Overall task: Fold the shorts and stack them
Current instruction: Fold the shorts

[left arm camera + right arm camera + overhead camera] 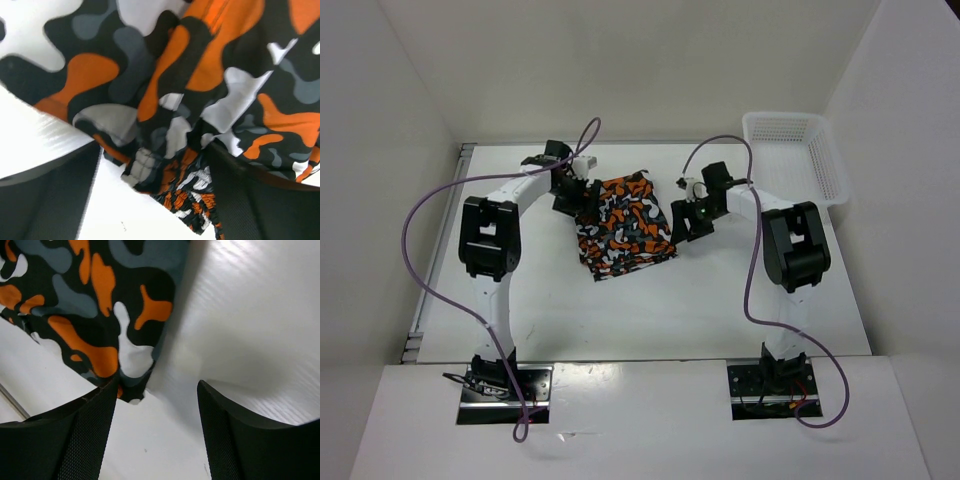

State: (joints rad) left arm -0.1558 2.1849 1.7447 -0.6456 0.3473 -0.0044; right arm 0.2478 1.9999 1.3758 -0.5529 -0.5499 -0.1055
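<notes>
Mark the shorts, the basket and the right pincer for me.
shorts (625,225): top view, middle of the cloth.
basket (833,160): top view, right wall.
right pincer (157,384): right wrist view, midway between fingertips.

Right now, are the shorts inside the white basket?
No, the shorts lie out on the table, while the basket sits apart from them at the far right corner.

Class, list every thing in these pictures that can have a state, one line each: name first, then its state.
Shorts: folded into a rough rectangle, lying flat, one edge bunched up.
Left gripper: fingers open, bunched cloth between them.
Right gripper: fingers open, at the shorts' corner, holding nothing.
Basket: upright, apart from the shorts, nothing seen inside.
</notes>
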